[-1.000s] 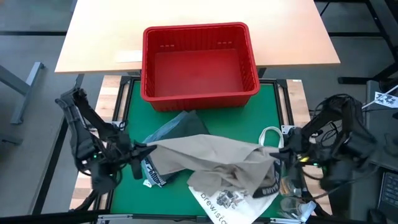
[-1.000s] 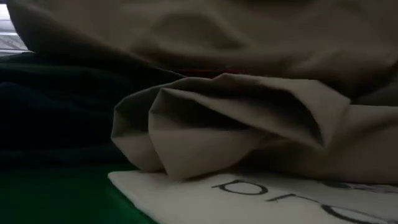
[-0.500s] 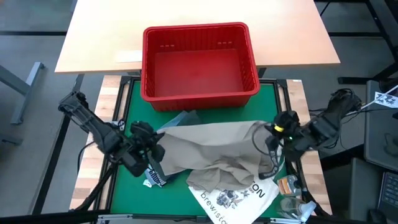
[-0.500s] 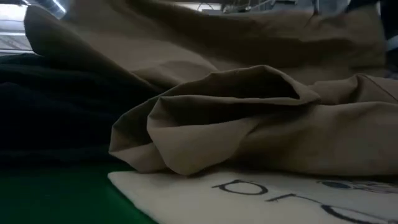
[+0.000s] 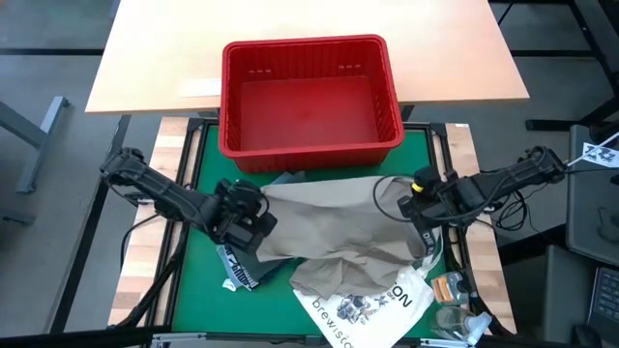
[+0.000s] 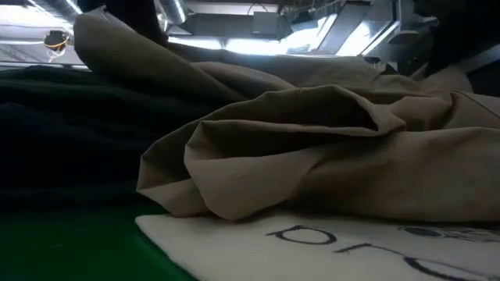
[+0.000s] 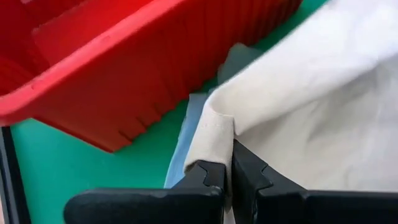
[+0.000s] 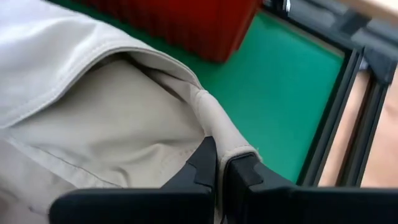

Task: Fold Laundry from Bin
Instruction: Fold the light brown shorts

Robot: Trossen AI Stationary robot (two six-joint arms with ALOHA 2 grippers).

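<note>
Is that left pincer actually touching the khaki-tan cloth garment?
Touching. The left wrist view shows the left pincer shut on a stitched edge of the khaki-tan cloth garment.

one red bin, one khaki garment, one white tote bag, two grippers

Two black jointed arms trailing looped black cables

Overhead looks down; low view hugs khaki garment; 2 wrist views close
</note>
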